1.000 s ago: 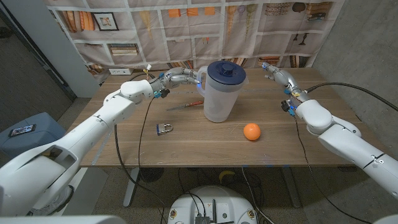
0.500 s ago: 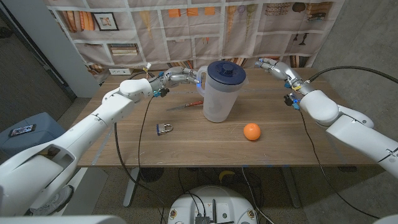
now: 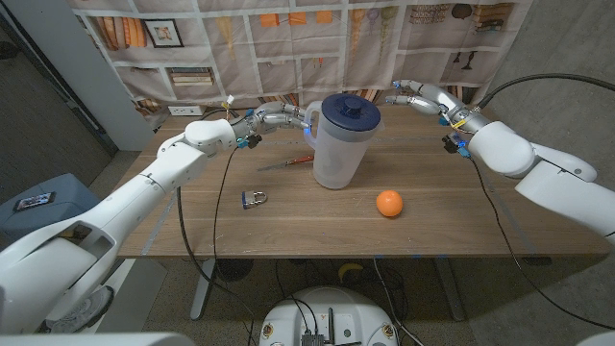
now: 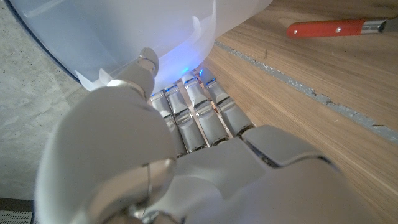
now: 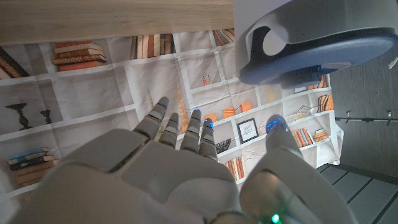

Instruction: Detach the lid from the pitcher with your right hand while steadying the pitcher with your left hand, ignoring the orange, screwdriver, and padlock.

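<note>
From the head view, I am bracing the pitcher (image 3: 337, 149) with my left hand (image 3: 280, 117), whose fingers are reaching to its handle side near the rim; the pitcher is standing upright on the wooden table (image 3: 288, 226), its blue lid (image 3: 348, 112) on top. My right hand (image 3: 415, 95) is hovering beside the lid, fingers apart and holding nothing. The orange (image 3: 388, 203), the screwdriver (image 3: 285, 161) and the padlock (image 3: 254, 199) are lying apart from the pitcher, and I am leaving them alone.

In the left wrist view, my left hand (image 4: 186, 134) is against the pitcher; whether its fingers are truly wrapping the handle I cannot tell.

In the right wrist view, my right hand (image 5: 180, 168) is spreading open short of the lid (image 5: 311, 46), touching nothing.

I judge the reach for the lid to be the step in hand: next I need to bring the right hand over the lid and close on it.
</note>
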Robot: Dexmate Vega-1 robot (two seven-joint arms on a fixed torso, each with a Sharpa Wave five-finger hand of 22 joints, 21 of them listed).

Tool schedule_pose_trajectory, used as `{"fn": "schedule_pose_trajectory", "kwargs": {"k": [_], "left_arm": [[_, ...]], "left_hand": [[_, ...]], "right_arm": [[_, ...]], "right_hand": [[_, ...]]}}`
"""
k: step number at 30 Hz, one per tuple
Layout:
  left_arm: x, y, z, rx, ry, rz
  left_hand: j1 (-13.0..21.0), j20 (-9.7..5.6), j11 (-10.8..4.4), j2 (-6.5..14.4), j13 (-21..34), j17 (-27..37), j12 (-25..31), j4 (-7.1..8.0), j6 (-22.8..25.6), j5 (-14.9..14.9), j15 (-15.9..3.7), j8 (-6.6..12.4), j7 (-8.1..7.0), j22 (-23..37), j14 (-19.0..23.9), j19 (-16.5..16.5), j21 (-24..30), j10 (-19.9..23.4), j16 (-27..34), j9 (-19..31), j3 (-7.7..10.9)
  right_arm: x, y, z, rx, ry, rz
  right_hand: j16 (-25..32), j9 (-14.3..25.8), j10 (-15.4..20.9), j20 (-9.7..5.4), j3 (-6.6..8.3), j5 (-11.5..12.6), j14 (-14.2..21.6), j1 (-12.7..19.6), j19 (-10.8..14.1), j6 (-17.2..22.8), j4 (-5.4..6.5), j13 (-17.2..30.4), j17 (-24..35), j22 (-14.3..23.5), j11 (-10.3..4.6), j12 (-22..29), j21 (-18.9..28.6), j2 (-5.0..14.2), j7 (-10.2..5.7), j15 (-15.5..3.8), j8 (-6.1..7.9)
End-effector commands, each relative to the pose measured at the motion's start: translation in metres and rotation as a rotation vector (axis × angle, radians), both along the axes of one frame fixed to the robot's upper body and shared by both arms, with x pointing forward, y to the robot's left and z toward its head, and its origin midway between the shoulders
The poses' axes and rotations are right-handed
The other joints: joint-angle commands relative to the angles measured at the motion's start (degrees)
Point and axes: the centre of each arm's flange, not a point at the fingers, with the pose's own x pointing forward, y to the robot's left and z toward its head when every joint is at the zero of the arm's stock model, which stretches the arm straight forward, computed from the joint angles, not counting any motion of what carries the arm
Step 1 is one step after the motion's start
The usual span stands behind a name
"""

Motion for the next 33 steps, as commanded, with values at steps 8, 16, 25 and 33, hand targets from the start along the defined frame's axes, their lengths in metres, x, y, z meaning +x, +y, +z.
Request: {"fn": "schedule_pose_trajectory", "kwargs": {"k": [8, 16, 25, 33], "left_arm": [[-0.005, -0.004, 0.006, 0.017, -0.008, 0.008], [-0.006, -0.007, 0.006, 0.021, -0.014, 0.001], [-0.010, -0.008, 0.004, 0.022, -0.010, 0.002], [-0.015, -0.007, 0.002, 0.020, -0.015, 0.007]], "left_hand": [[0.4, -8.44, -1.61, 3.2, 0.3, 0.2, 0.2, 0.84, 2.7, 0.6, -6.12, -0.05, 1.95, 0.3, 0.6, 0.6, 0.2, 2.4, 0.3, 0.2, 1.45], [0.3, -8.45, -1.54, 3.2, 0.3, 0.2, 0.1, 0.87, 2.7, 0.6, -6.08, -0.14, 2.06, 0.3, 0.7, 0.7, 0.2, 2.4, 0.2, 0.2, 1.51], [0.2, -8.45, -1.59, 3.2, 0.3, 0.2, 0.1, 0.89, 2.7, 0.6, -6.05, -0.25, 2.03, 0.3, 0.8, 0.8, 0.2, 2.5, 0.2, 0.3, 1.61], [0.1, -8.46, -1.58, 3.2, 0.3, 0.2, 0.0, 0.91, 2.9, 0.6, -6.06, -0.30, 2.11, 0.3, 0.9, 0.8, 0.2, 2.7, 0.2, 0.3, 1.70]], "right_arm": [[-0.032, 0.024, 0.038, -0.226, 0.011, -0.036], [-0.043, 0.036, 0.047, -0.300, -0.004, -0.061], [-0.047, 0.046, 0.055, -0.378, -0.014, -0.061], [-0.050, 0.053, 0.064, -0.439, 0.003, -0.056]], "right_hand": [[0.3, 0.3, 0.7, 1.25, 0.67, 1.2, -0.3, 2.6, -1.3, 0.3, -0.28, 0.3, 0.1, 0.2, 0.64, 0.4, 0.2, -0.77, 0.19, 1.10, 0.60], [0.9, 0.5, 2.7, 1.59, 1.22, 2.0, 0.9, 4.6, -0.8, 2.3, -0.27, 0.6, 0.0, 0.2, -0.38, 1.2, 0.7, -1.52, 0.60, 0.89, 1.50], [1.4, 0.5, 3.6, 1.37, 1.89, 2.7, 1.9, 6.5, -0.2, 3.8, -0.35, 0.8, 0.0, 0.2, -0.66, 1.5, 0.9, -1.75, -0.51, 0.30, 2.07], [1.7, 0.6, 4.4, 1.40, 2.47, 3.2, 2.6, 8.1, 0.1, 3.8, -0.44, 0.9, -0.1, 0.2, -0.81, 1.6, 1.0, -1.84, -0.99, -0.01, 2.03]]}}
